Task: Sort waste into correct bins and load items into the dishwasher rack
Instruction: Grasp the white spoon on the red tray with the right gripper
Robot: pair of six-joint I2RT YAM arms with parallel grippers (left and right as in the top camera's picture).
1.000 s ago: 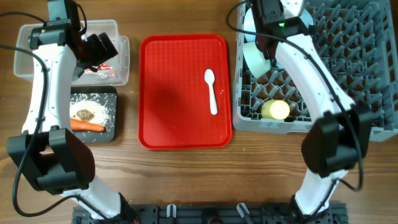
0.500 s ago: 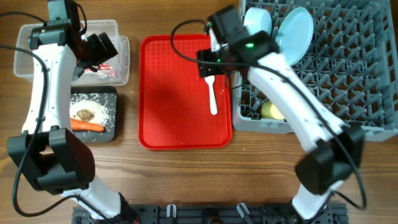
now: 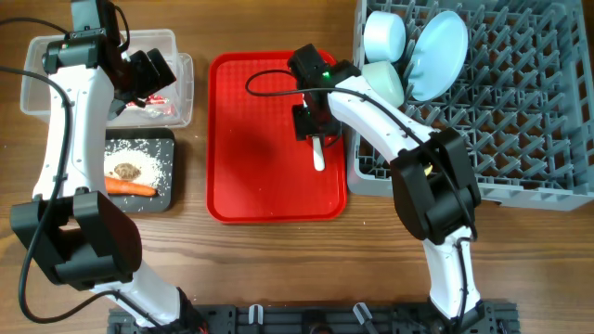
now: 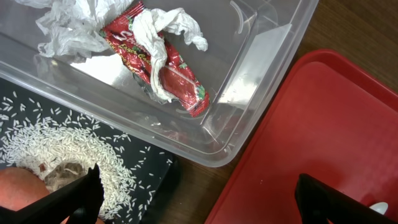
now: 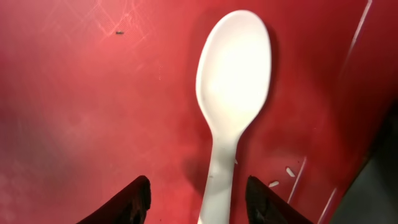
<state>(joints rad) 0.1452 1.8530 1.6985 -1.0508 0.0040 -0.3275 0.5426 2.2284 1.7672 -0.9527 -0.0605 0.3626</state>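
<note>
A white spoon (image 5: 233, 81) lies on the red tray (image 3: 251, 139); its handle end (image 3: 318, 158) shows below the arm. My right gripper (image 5: 198, 185) is down over the spoon, one finger on each side of the handle with a gap on both sides, open. My left gripper (image 4: 199, 186) hangs open and empty over the near corner of the clear tub (image 4: 249, 81), which holds a red-and-white wrapper (image 4: 165, 68) and white tissue (image 4: 68, 25). The black tray (image 3: 167, 139) holds rice (image 4: 56, 143), a brown lump (image 3: 125, 171) and a carrot (image 3: 130, 188).
The grey dishwasher rack (image 3: 520, 111) stands at the right, close to the red tray's edge. It holds a light blue plate (image 3: 441, 51) on edge and two bowls (image 3: 382, 35) (image 3: 385, 82). My right arm reaches across the rack's left wall.
My right arm has swung from the rack to the red tray and come down over the spoon, its jaws narrowing. The left arm has not moved.
</note>
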